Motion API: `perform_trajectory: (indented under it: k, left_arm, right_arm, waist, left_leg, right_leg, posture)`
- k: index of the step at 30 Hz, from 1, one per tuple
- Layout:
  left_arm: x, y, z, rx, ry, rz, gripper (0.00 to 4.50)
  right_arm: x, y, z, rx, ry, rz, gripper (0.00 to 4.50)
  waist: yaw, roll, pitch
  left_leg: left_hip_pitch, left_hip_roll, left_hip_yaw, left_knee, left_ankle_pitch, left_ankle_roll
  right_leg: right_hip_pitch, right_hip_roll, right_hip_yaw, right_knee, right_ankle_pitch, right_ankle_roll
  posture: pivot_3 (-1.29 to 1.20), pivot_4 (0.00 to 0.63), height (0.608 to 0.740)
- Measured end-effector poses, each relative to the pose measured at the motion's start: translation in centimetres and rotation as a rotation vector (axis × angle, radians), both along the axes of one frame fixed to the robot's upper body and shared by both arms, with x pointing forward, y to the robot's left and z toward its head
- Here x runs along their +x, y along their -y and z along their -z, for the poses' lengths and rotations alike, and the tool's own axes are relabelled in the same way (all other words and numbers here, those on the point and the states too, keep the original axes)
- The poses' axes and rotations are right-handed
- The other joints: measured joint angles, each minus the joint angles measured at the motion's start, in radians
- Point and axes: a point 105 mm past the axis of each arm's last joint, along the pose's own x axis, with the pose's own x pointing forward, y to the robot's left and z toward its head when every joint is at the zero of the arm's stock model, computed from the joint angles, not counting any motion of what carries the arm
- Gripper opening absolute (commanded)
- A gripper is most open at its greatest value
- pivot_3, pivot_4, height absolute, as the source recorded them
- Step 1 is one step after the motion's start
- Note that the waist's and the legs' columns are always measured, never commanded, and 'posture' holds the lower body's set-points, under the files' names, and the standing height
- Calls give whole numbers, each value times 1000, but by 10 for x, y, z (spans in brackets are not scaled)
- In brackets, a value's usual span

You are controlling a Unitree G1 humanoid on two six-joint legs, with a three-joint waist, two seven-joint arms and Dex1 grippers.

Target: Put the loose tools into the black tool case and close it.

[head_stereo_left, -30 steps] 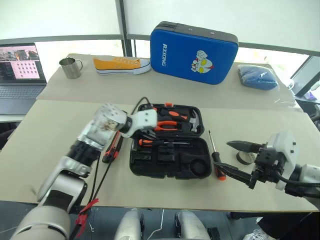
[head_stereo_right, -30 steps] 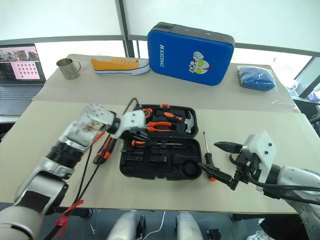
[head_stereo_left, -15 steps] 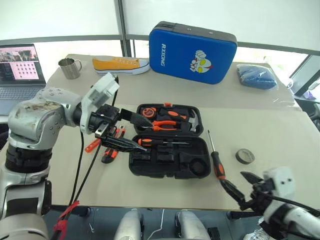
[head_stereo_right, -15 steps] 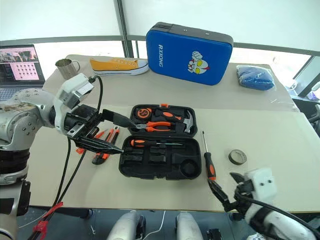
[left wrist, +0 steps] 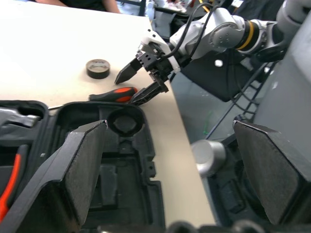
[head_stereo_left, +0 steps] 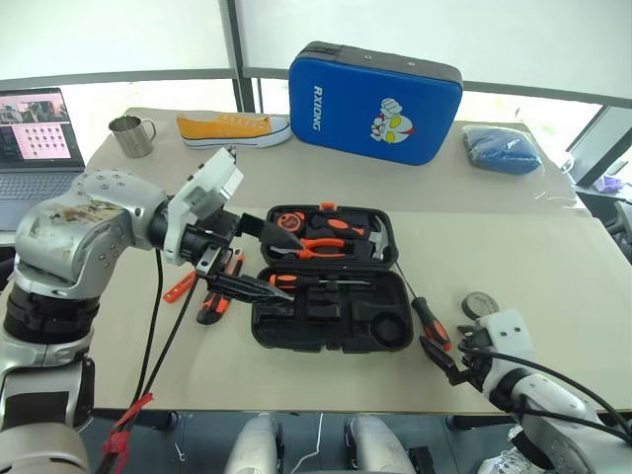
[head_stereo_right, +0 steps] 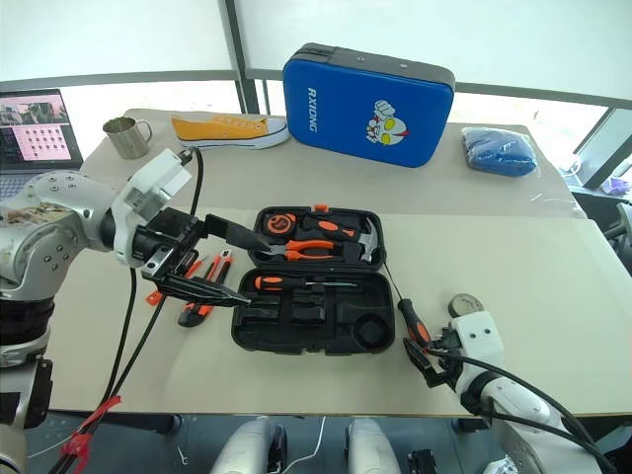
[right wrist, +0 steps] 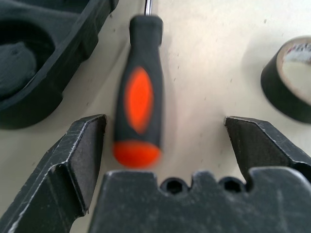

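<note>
- Since a second ago, the left gripper [head_stereo_left: 259,259] has stayed over the open black tool case [head_stereo_left: 331,314], jaws wide and empty; a screwdriver [head_stereo_left: 314,280] lies slotted inside.
- The right gripper [head_stereo_left: 446,354] has dropped to the table [head_stereo_left: 553,267], jaws spread around a loose screwdriver [right wrist: 138,92], nothing held.
- Tape roll [head_stereo_left: 480,303] just beside; utility knife [head_stereo_left: 219,295] and tester screwdriver [head_stereo_left: 180,286] lie left of the case.

Black-and-orange screwdriver [right wrist: 137,92], black case [head_stereo_left: 331,276]

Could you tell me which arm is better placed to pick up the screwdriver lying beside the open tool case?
The right. Its open gripper sits at the screwdriver handle's end, fingers either side. The left gripper hovers open over the black tool case, across from it.
</note>
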Motion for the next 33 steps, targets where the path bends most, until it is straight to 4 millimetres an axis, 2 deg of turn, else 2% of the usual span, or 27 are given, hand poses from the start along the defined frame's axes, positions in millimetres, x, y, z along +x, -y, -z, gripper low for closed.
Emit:
perform_trajectory:
  k: [5,7,11,13,16,18,21,24,26,30,33]
  left_arm:
    - [2,0,2,17,24,-11,4500]
    - [3,0,1,15,33,-15,4500]
    - [5,0,2,13,49,-36,4500]
    - [6,-1,4,14,46,-47,4500]
    - [8,-3,8,17,63,-62,4500]
    - [9,-7,13,29,61,-74,4500]
    - [10,-12,15,49,64,-89,4500]
    - [7,-20,19,81,52,-106,4500]
    - [-1,-33,24,128,30,-118,4500]
    - [-15,-49,27,170,3,-142,4500]
    - [-25,-53,29,185,-10,-163,4500]
  right_arm:
    - [3,0,0,7,20,17,1398]
    - [2,1,-1,6,19,22,1043]
    - [-1,4,-13,17,24,35,1047]
    - [4,4,-36,23,89,29,1047]
    - [13,2,-86,21,227,-13,1047]
    - [17,-7,-114,27,291,-105,1047]
    - [12,-29,-130,-3,295,-312,1047]
    - [6,-54,-124,-73,212,-621,1047]
    - [12,-63,-119,-122,195,-793,1047]
    - [38,-56,-97,-211,164,-921,1047]
    - [47,-53,-75,-273,129,-1009,1047]
  waist:
    - [0,0,0]
    - [1,0,0]
    - [0,1,1]
    - [-1,1,1]
    - [-3,1,1]
    - [-3,1,1]
    - [-1,1,1]
    - [-1,1,1]
    - [-7,0,2]
    - [-5,0,3]
    - [3,0,4]
  left_leg:
    - [0,0,0,0,0,0]
    - [0,0,0,0,0,0]
    - [0,0,0,0,0,0]
    - [0,0,0,0,0,0]
    - [0,1,0,-1,0,0]
    - [0,0,0,-1,0,0]
    - [0,0,0,-2,0,0]
    - [0,0,1,-1,0,0]
    - [0,0,2,-1,0,0]
    - [-1,1,4,-2,0,0]
    - [-1,0,4,-1,0,0]
  right_leg:
    - [0,0,0,0,0,0]
    - [0,0,0,0,0,0]
    - [-1,0,0,0,0,0]
    - [-1,0,0,0,0,0]
    - [-1,0,1,1,0,0]
    - [-1,0,1,0,0,0]
    - [-1,0,0,-1,0,0]
    - [0,0,0,-2,0,0]
    - [-1,0,1,-3,0,0]
    - [-2,0,0,-2,0,0]
    - [-2,-1,0,-2,0,0]
  posture:
    - [0,150,739]
    - [0,150,739]
    - [0,150,739]
    - [0,150,739]
    - [0,150,739]
    - [0,150,739]
    - [0,150,739]
    - [0,150,739]
    - [0,150,739]
    - [0,150,739]
    - [0,150,739]
